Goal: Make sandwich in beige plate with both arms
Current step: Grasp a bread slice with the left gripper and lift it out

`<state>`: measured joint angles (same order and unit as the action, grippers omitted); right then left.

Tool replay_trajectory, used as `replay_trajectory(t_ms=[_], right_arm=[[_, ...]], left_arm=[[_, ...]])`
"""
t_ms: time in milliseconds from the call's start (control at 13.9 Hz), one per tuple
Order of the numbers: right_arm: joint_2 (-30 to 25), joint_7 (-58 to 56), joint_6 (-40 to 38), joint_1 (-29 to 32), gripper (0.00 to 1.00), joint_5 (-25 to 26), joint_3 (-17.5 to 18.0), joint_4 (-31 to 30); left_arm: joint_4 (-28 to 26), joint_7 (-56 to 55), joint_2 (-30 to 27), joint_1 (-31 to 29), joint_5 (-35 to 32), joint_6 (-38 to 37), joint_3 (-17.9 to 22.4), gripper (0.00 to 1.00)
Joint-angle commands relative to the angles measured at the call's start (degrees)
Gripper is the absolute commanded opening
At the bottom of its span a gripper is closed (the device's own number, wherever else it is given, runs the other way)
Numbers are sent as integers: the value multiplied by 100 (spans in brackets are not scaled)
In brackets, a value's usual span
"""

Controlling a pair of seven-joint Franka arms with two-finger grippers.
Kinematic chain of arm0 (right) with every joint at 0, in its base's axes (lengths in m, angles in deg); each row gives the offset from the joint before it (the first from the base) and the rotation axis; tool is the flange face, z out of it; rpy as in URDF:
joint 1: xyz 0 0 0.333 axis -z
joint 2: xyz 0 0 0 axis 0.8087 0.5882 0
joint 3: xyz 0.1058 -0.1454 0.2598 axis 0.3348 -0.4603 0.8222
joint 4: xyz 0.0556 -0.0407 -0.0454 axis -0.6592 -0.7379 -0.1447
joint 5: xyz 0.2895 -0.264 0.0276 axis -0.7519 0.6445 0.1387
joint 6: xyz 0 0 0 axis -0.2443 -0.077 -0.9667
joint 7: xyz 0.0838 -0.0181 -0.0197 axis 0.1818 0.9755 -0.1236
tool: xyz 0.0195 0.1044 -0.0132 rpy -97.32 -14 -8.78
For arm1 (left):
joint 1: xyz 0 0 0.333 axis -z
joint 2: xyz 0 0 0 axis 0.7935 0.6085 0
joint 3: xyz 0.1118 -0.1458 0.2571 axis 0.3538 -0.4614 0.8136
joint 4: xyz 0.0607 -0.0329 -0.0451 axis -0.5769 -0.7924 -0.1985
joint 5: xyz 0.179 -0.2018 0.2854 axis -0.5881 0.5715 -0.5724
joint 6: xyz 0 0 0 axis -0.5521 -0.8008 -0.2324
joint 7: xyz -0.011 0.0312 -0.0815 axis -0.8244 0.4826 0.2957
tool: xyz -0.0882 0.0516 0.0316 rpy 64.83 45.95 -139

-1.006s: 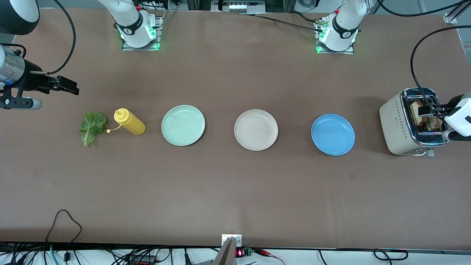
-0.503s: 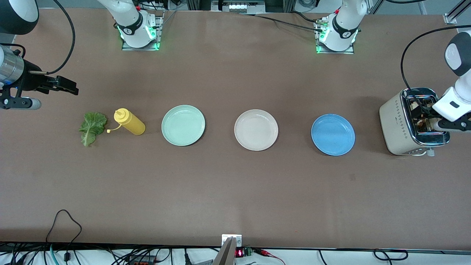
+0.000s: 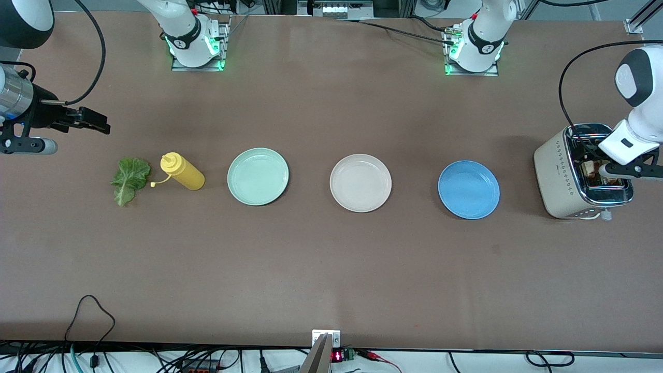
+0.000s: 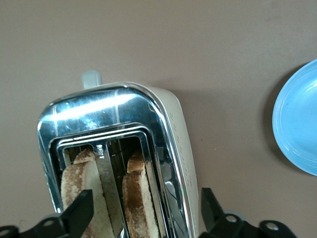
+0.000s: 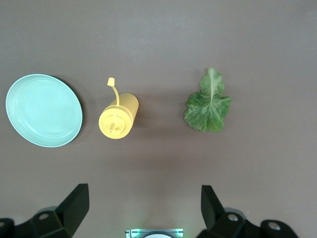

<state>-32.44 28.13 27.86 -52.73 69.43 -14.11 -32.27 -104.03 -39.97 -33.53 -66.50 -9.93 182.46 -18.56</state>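
The beige plate [image 3: 360, 183] lies empty at the middle of the table. Two toasted bread slices [image 4: 84, 191] stand in the slots of a beige and chrome toaster [image 3: 557, 176] at the left arm's end; the toaster also shows in the left wrist view [image 4: 171, 124]. My left gripper [image 3: 616, 168] hangs open just above the slots, its jaws [image 4: 145, 210] spread on either side of one slice [image 4: 139, 198] without touching it. The lettuce leaf [image 3: 128, 180] lies flat at the right arm's end and shows in the right wrist view [image 5: 208, 103]. My right gripper [image 3: 93, 122] waits open and empty above the table near it [image 5: 143, 206].
A yellow squeeze bottle [image 3: 182, 172] lies beside the lettuce and shows in the right wrist view [image 5: 118, 118]. A mint-green plate [image 3: 258, 176] and a blue plate [image 3: 469, 189] flank the beige one. A black cable runs to the left wrist over the toaster.
The left arm's wrist has swung upright and its gripper has shifted over the toaster's slots. The right arm has not moved.
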Motion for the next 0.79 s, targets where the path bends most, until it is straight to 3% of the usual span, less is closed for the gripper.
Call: replay_trajectory(t_ms=[0,216,287,431,719], right_arm=[[57,-105,-92,69,100,-82,35,135],[57,-105,-92,69,100,-91,35,135],[57,-105,-83,69,100,-91,35,135],[57,-105,-83,69,100,-82,35,135],[57,-140,-75,69,100,-82,35,135]], left_arm=[[-110,147,-27,-227,-106,22,-61,61],[-101,130,0,-289,-106,-187,-61,28],[-92,77,-9,-289,-106,-276,-61,21],[-58,51,-26,-289,-97,-407,-78,11],[91,42,-53,-280,-97,-662,-96,2]])
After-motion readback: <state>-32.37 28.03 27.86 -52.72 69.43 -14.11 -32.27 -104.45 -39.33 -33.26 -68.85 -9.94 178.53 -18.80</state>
